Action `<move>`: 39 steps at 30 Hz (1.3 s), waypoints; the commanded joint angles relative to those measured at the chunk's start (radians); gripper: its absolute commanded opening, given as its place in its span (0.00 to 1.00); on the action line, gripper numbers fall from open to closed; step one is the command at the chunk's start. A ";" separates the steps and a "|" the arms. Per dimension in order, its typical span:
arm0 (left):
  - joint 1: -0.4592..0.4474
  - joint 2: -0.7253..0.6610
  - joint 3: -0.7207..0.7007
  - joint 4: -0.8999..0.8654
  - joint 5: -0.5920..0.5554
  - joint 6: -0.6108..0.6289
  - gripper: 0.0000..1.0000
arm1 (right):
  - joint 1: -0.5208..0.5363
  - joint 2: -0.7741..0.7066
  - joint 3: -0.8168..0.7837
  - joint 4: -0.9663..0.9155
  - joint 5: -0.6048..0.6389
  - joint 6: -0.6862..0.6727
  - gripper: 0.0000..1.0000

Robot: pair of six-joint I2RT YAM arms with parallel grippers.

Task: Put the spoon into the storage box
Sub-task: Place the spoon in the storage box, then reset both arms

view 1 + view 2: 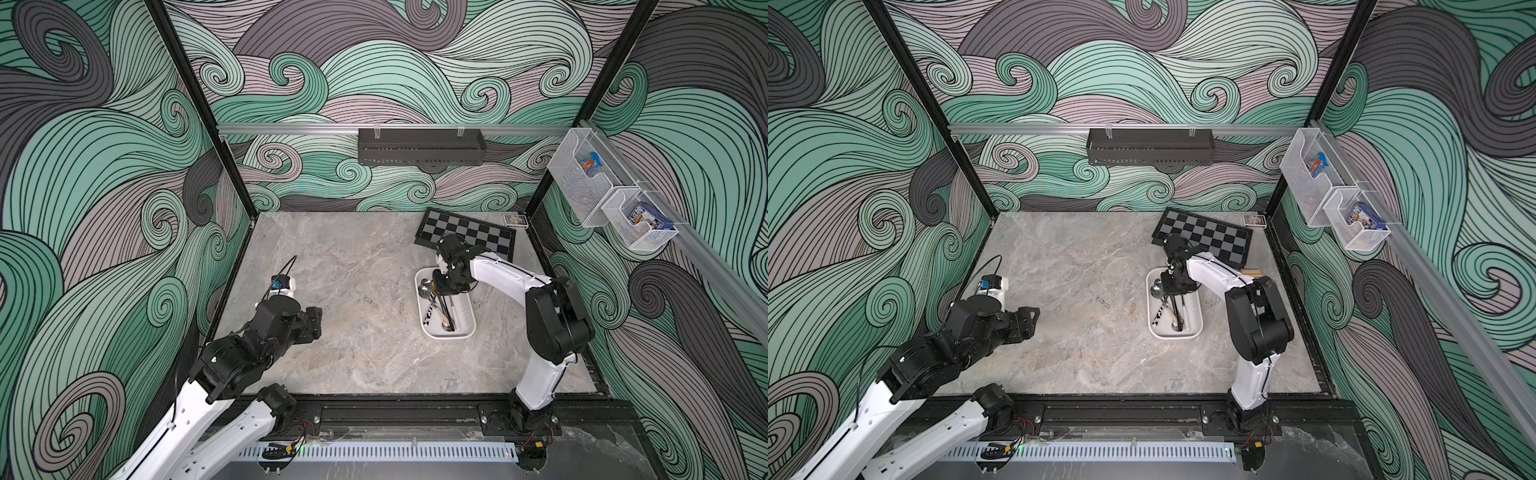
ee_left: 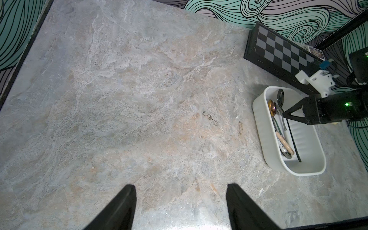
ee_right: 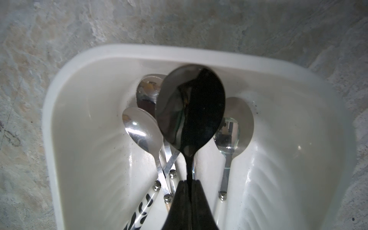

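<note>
The white storage box [image 1: 428, 332] [image 1: 1156, 328] [image 2: 258, 119] [image 3: 139, 49] sits on the stone table, right of centre. My right gripper [image 3: 190, 181] [image 1: 440, 286] [image 2: 284, 115] reaches down into its far end, shut on the thin handle of a black spoon [image 3: 191, 111] [image 2: 280, 96]. The spoon's bowl hangs over several other spoons [image 3: 139, 129] lying in the box. In the left wrist view the black handle's far end reaches the box floor. My left gripper [image 2: 181, 187] [image 1: 316, 320] [image 1: 1034, 320] is open and holds nothing, high over bare table at the left.
A folded chessboard [image 1: 465, 235] lies just behind the box, with a small card box [image 1: 515, 220] in the back right corner. A black perforated shelf [image 1: 419, 147] hangs on the back wall. Wire baskets [image 1: 582, 183] hang on the right wall.
</note>
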 commanded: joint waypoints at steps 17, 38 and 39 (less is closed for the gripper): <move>0.001 0.066 -0.149 0.507 -0.062 0.116 0.99 | -0.010 -0.510 -0.225 0.169 0.259 -0.005 0.70; 0.197 0.393 -0.604 1.492 -0.278 0.652 0.99 | -0.124 -0.619 -1.026 1.462 0.420 -0.315 0.99; 0.248 0.441 -0.603 1.509 -0.259 0.618 0.99 | -0.150 -0.604 -1.027 1.489 0.400 -0.299 0.99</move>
